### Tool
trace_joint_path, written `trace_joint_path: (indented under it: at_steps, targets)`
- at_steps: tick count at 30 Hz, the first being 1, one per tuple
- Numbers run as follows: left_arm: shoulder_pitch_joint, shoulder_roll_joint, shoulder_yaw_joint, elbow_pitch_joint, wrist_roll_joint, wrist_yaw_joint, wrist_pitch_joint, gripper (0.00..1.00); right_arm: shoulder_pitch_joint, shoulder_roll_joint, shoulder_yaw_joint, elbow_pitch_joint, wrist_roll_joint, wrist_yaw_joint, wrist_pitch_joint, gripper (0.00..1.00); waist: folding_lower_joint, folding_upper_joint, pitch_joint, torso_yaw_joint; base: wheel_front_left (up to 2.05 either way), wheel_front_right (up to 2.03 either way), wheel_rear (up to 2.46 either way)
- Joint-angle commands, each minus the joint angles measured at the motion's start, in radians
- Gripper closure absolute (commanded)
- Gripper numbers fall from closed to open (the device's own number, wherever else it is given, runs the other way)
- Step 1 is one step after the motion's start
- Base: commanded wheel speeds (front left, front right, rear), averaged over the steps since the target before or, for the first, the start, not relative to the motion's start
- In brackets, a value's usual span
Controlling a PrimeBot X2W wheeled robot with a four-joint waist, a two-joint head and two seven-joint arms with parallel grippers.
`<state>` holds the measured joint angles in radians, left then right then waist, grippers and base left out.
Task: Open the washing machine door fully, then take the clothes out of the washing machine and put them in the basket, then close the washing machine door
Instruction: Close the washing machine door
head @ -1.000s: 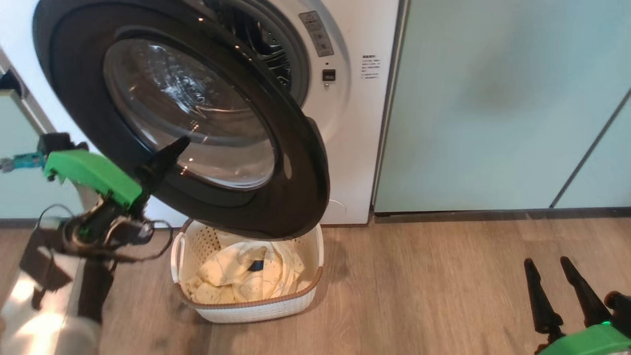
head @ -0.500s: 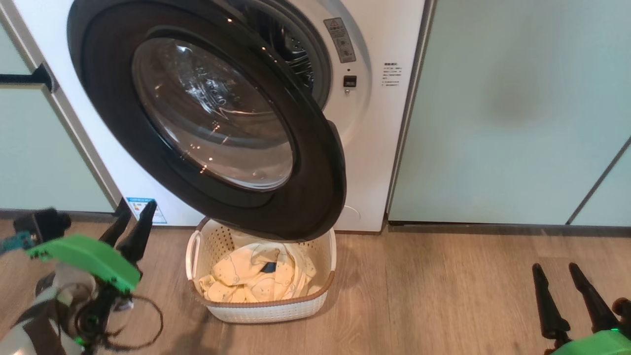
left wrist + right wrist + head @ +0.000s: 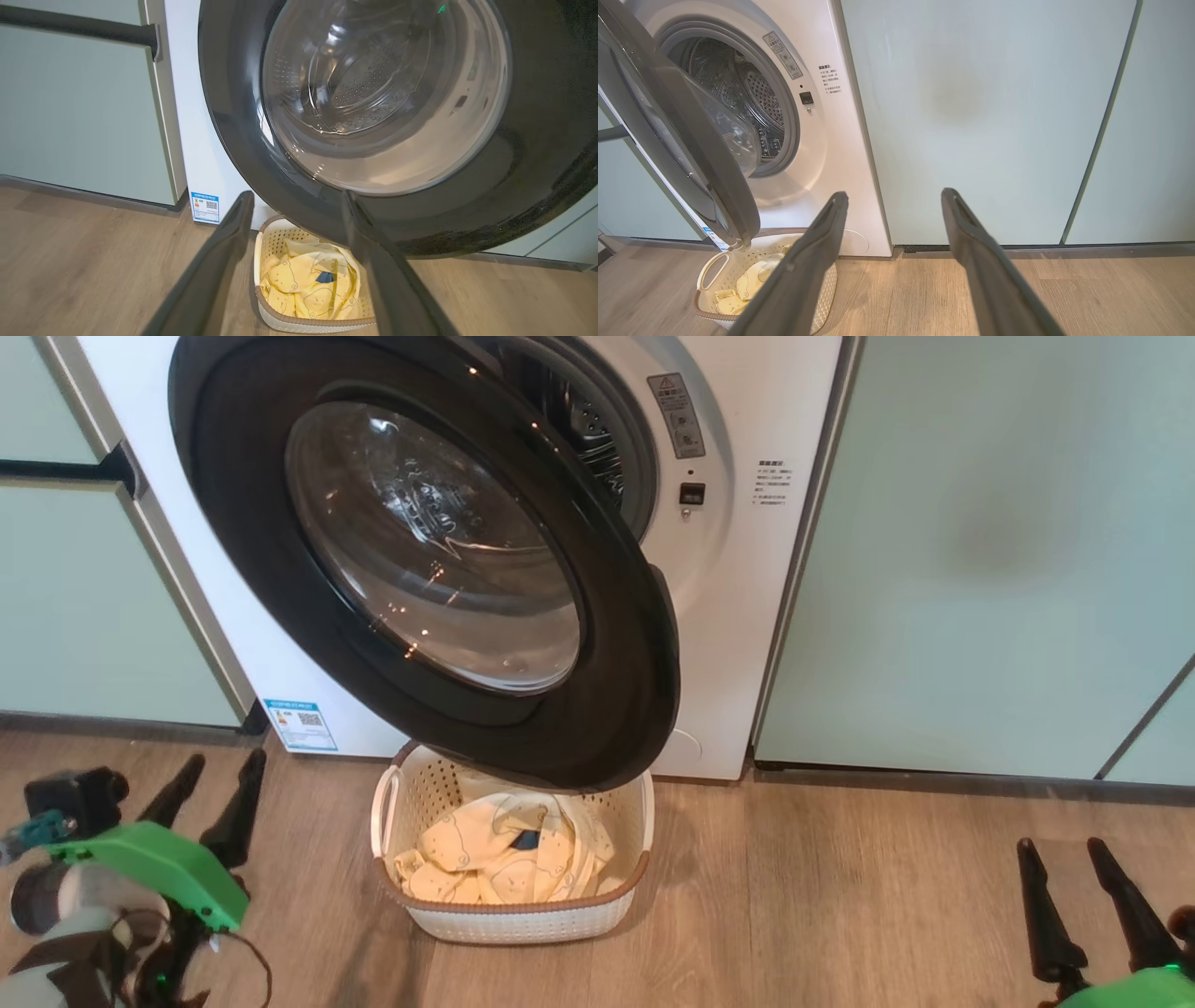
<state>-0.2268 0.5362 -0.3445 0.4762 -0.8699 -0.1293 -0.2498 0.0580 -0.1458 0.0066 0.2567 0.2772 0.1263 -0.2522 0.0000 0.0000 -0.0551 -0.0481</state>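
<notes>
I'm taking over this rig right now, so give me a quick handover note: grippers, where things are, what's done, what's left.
Left gripper: open, empty, low near the floor, left of the basket.
Right gripper: open, empty, off to the right.
Clothes: in the basket, which sits in front of the washing machine.
Done: clothes moved; what shows of the drum looks empty.
Left: shut the door, which stands open above the basket.

Pale green cabinet doors at left and right; dark bar handle on left one; wood-look floor.
</notes>
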Motion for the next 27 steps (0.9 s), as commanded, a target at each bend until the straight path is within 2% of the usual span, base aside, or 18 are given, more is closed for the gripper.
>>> trace_joint_path:
  at_steps: [1, 9, 18, 27]
  targets:
    - [-0.037, 0.026, 0.063, -0.019, 0.033, -0.001, -0.012, 0.00, -0.027, -0.009, 0.017, -0.035, -0.011, 0.004, -0.010, 0.00, 0.0000, 0.0000, 0.001, 0.001, 0.00, 0.00, 0.00]
    - [-0.009, -0.027, 0.131, -0.029, 0.148, -0.001, -0.012, 0.00, -0.028, -0.010, 0.018, -0.038, -0.009, 0.004, -0.010, 0.00, 0.0000, 0.0000, 0.006, 0.005, 0.00, 0.00, 0.00]
    - [0.035, -0.098, 0.209, -0.060, 0.230, -0.001, -0.012, 0.00, -0.031, -0.008, 0.020, -0.036, -0.007, 0.004, -0.010, 0.00, 0.0000, 0.0000, 0.008, 0.001, 0.00, 0.00, 0.00]
    - [0.091, -0.170, 0.259, -0.107, 0.372, -0.001, -0.012, 0.00, -0.032, -0.007, 0.022, -0.032, -0.004, 0.004, -0.010, 0.00, 0.0000, 0.0000, 0.006, -0.001, 0.00, 0.00, 0.00]
